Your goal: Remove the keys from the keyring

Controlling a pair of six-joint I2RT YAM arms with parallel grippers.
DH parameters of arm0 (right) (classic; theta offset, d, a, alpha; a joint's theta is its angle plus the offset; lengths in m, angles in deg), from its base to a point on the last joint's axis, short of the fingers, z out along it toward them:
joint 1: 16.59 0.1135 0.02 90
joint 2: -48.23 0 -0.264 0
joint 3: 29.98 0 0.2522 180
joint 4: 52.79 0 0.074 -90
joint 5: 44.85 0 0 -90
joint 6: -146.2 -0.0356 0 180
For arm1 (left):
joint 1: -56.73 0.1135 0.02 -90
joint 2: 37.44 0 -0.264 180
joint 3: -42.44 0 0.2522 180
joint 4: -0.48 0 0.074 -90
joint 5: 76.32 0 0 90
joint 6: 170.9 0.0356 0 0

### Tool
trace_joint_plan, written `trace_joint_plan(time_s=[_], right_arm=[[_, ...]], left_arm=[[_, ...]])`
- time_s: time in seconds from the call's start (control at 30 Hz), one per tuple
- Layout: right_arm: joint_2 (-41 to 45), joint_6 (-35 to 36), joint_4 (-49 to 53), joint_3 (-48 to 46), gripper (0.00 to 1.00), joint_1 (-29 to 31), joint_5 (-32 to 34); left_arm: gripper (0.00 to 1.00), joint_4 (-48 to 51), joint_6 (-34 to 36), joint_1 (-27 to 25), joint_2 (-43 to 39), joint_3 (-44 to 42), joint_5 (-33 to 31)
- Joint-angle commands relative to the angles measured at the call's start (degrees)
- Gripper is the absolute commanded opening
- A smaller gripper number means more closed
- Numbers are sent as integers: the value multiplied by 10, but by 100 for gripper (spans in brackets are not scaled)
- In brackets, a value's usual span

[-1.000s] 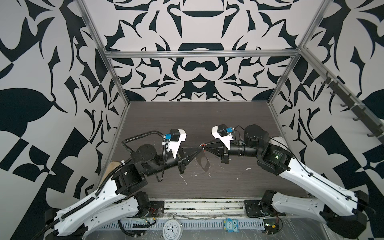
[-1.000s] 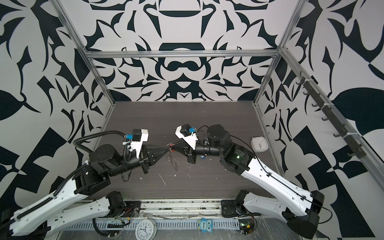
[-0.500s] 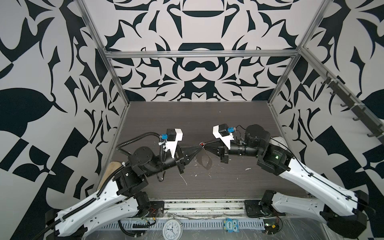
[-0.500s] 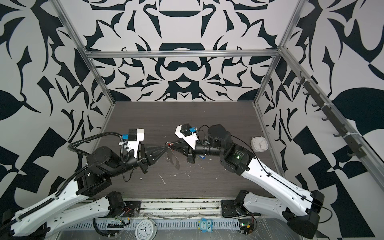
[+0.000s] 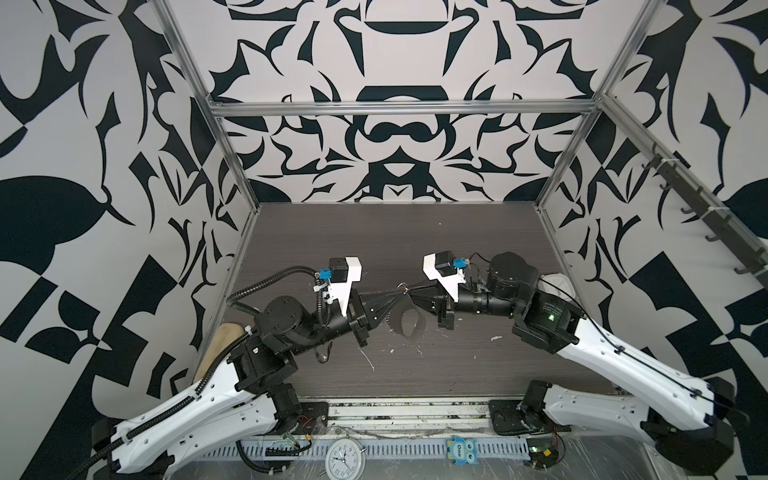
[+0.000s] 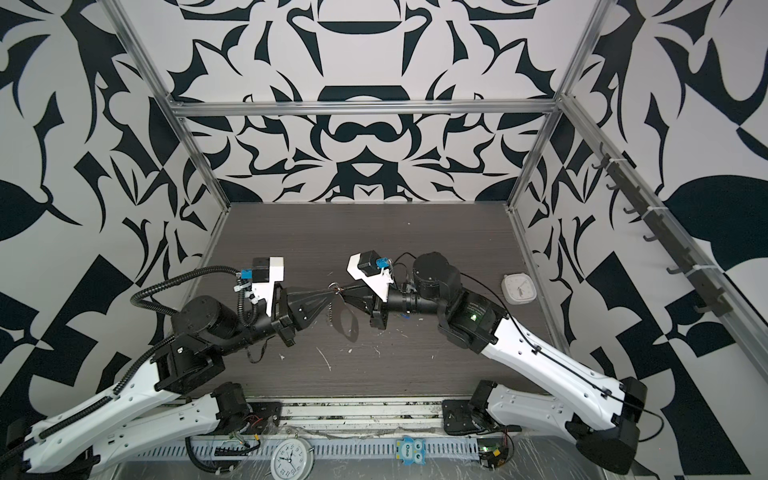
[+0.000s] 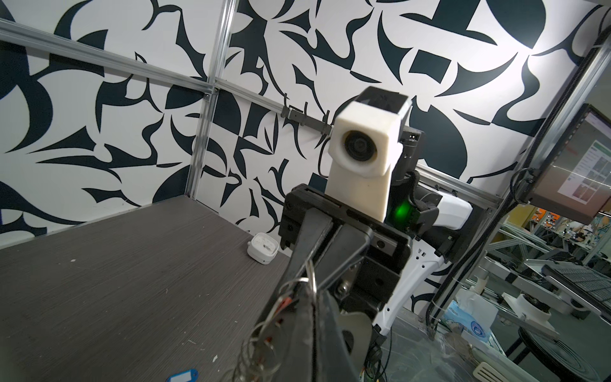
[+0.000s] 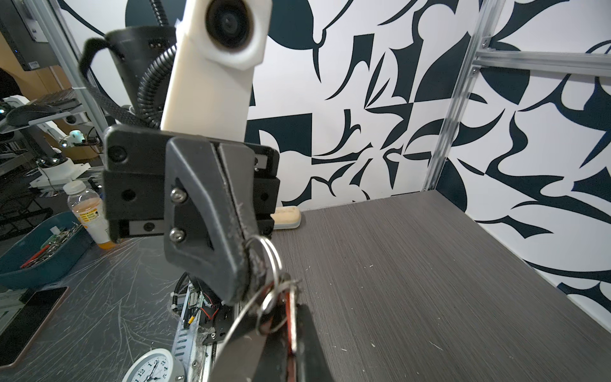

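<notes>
Top view: keyring [image 5: 402, 286] position unchanged.

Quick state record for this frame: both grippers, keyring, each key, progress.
left gripper: shut on the keyring, in the air above the table
right gripper: shut on the red key, tip to tip with the left gripper
blue key: lying on the table, off the keyring
progress: red key appears attached, not yet removed
</notes>
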Motion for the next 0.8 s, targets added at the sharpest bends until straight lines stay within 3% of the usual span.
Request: trace_joint_plan(time_s=[0.0, 0.23, 0.47, 0.6, 0.77], right_arm=[[-7, -1, 12, -13, 0, 12, 28], [-11, -2, 7, -25, 0, 35, 37], [15, -5, 21, -17, 0, 35, 85], [26, -10, 43, -4, 25, 36, 101], [52, -26, 62, -3, 40, 36, 111]], left_arm=[[0, -84, -2, -6, -17, 4, 10], [0, -85, 7, -5, -31, -4, 3], [0, 1, 36, -5, -17, 21, 24], [0, 22, 46, -5, -15, 18, 16], [0, 25, 55, -6, -22, 11, 10]])
